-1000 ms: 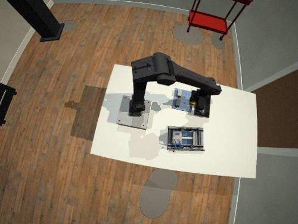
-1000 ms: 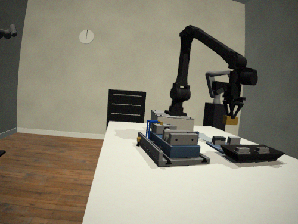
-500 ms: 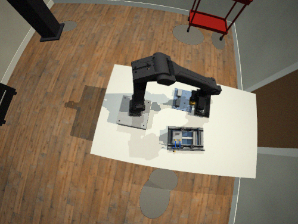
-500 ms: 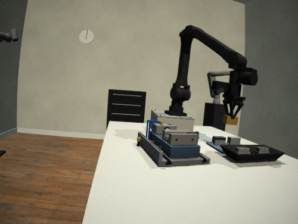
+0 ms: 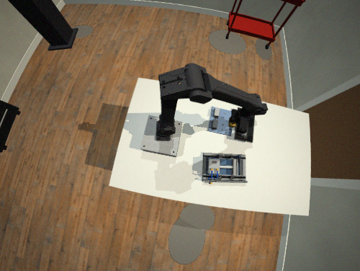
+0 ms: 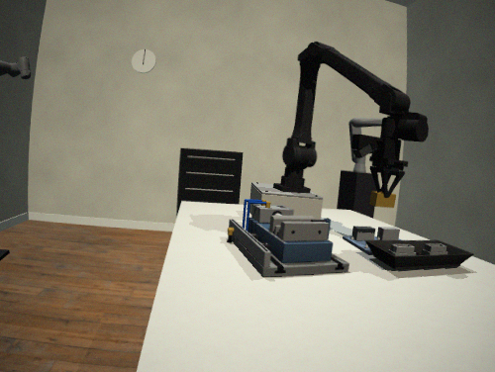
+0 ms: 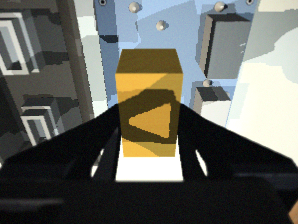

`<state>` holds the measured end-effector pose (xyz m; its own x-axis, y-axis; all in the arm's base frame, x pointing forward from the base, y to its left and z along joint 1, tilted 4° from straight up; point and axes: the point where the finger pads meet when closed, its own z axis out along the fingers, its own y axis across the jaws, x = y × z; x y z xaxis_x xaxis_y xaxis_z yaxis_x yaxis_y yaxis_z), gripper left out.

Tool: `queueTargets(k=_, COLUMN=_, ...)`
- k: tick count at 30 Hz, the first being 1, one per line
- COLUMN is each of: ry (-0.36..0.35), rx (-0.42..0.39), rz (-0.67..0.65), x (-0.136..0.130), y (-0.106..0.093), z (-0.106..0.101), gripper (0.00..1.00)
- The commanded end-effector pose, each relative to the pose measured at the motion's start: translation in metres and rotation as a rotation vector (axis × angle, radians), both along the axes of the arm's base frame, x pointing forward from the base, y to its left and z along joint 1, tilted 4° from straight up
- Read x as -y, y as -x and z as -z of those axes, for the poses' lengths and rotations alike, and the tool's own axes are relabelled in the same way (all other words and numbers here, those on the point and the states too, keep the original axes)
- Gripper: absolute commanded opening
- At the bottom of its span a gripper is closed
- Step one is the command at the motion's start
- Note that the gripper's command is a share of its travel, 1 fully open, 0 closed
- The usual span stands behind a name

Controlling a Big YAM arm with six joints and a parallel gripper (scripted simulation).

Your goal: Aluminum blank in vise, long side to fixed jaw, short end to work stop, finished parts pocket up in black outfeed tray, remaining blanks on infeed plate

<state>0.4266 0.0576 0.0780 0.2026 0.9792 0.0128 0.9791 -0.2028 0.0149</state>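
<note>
The blue infeed plate with short pins (image 5: 225, 130) (image 6: 352, 240) (image 7: 170, 50) bears two gray blocks; above it, the jaws (image 5: 234, 123) (image 6: 386, 194) (image 7: 149, 117) pinch a yellow brass block (image 5: 232, 125) (image 6: 383, 199) (image 7: 149, 95) (well off the desk (image 5: 277, 162) (image 6: 297, 317)). The black sloped-wall outfeed tray (image 5: 250, 139) (image 6: 416, 261) (image 7: 55, 80) contains two gray pocketed blocks (image 6: 402, 248) (image 6: 436, 248) (image 7: 12, 45) (image 7: 37, 120).
</note>
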Motion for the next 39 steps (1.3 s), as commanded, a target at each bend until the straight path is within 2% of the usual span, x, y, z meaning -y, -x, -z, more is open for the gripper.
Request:
queueTargets(k=1, ry=-0.014, rx=0.108, rz=0.011, x=-0.0054, y=-0.0314, z=-0.0493, gripper=0.00)
queueTargets(k=39, ry=-0.014, rx=0.108, rz=0.003, x=-0.0094, y=-0.0387, z=-0.0590, gripper=0.00)
